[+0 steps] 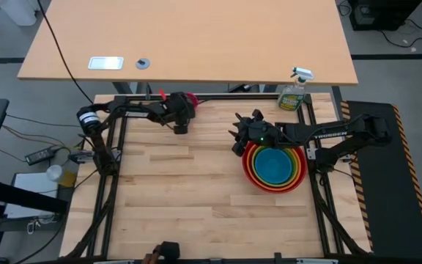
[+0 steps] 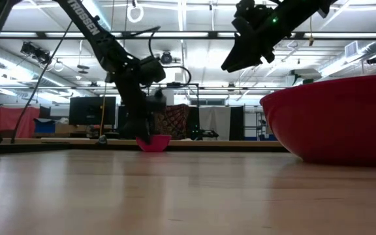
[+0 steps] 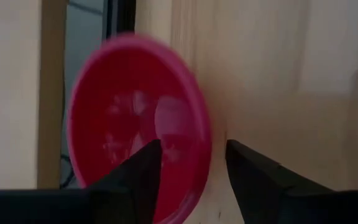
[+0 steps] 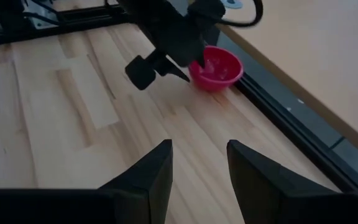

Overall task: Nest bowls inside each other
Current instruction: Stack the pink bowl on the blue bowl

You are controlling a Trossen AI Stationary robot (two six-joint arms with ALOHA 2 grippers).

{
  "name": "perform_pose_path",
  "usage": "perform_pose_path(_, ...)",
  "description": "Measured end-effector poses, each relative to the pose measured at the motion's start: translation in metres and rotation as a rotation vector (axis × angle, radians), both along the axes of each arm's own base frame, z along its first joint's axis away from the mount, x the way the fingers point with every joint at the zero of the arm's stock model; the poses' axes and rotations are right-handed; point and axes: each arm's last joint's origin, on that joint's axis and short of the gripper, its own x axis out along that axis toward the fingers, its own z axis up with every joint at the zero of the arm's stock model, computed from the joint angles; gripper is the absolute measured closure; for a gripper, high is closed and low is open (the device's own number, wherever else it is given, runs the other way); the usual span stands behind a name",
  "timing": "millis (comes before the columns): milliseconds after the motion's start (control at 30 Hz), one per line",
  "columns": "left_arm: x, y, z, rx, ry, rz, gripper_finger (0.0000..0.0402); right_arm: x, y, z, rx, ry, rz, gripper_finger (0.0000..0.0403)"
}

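Note:
The pink bowl stands upright on its base at the table's far edge, left of the middle; it also shows as the pink bowl. My left gripper is open and slants down at it from the near-left. One finger stands over the bowl's inside and the other finger outside its wall. The blue bowl sits in the lime green, orange and red bowls, nested at the right. My right gripper hovers open and empty above that stack's far-left rim. My left gripper straddles the pink bowl's near-side rim, one finger inside and one outside, coming slanting from above. Whether either finger touches the rim, I cannot tell. The bowl rests on the table.
A green spray bottle stands on the table's far right corner. A dark frame rail runs along the far edge just behind the pink bowl. Bare wood lies between the pink bowl and the stack.

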Motion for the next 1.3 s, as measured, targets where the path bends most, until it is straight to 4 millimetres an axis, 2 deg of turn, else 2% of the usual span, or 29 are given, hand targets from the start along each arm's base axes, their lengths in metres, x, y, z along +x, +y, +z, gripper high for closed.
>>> perform_pose_path(200, 0.000, 0.002, -0.010, 0.011, 0.049, 0.019, 0.0229, 0.000, 0.000, 0.000, 0.001, 0.000, 0.001, 0.0242)
perform_pose_path(333, 0.001, 0.001, -0.010, 0.019, 0.062, 0.005, 0.0281, 0.000, 0.000, 0.000, 0.001, 0.003, 0.001, 0.0242)
perform_pose_path(500, 0.002, -0.004, -0.006, 0.065, 0.091, 0.015, 0.0383, -0.004, 0.001, -0.004, 0.022, 0.057, 0.021, 0.0242)
perform_pose_path(667, 0.006, -0.019, 0.005, 0.072, 0.095, -0.037, 0.0387, -0.018, 0.002, -0.003, 0.057, 0.129, -0.007, 0.0242)
perform_pose_path(833, 0.023, -0.057, 0.029, 0.063, 0.031, -0.162, 0.0390, -0.035, 0.004, -0.003, 0.042, 0.122, -0.038, 0.0242)
perform_pose_path(1033, 0.067, -0.115, 0.075, -0.142, -0.098, -0.285, 0.0390, -0.066, 0.002, -0.003, 0.051, 0.013, -0.076, 0.0242)
perform_pose_path(1200, 0.100, -0.161, 0.107, -0.118, -0.175, -0.447, 0.0391, -0.093, 0.002, 0.000, 0.046, -0.115, -0.110, 0.0242)
perform_pose_path(1300, 0.114, -0.181, 0.117, -0.094, -0.211, -0.527, 0.0390, -0.111, 0.004, 0.005, 0.035, -0.190, -0.148, 0.0242)
